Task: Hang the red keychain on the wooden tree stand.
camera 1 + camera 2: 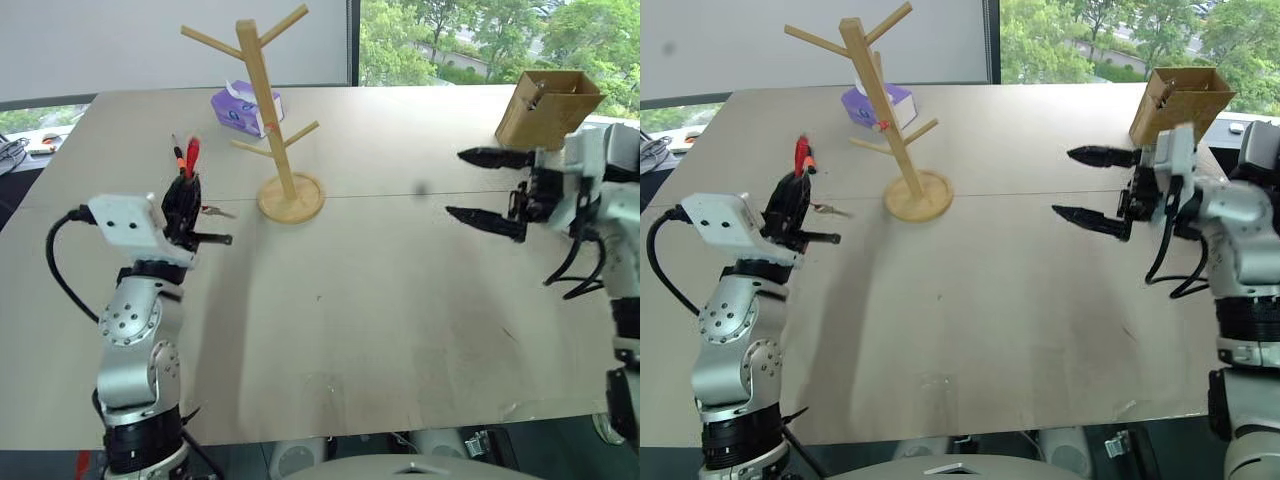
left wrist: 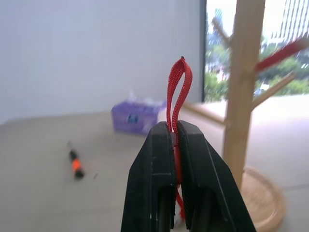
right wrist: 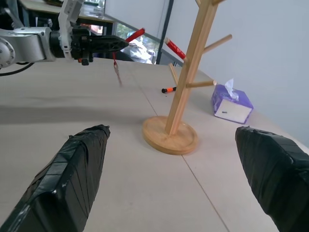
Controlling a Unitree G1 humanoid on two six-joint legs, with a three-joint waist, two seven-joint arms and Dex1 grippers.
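My left gripper is raised over the table's left side, shut on the red keychain. The strap loop sticks up past the closed fingertips, and the small silver key dangles beside the fingers. The wooden tree stand rises to the right of that hand and a little farther back on its round base, apart from the keychain. One of its pegs is red. My right gripper hovers open and empty at the right, pointing toward the stand.
A black-and-orange screwdriver lies on the table behind my left hand. A purple tissue box sits behind the stand. A brown cardboard box stands at the far right, just behind my right arm.
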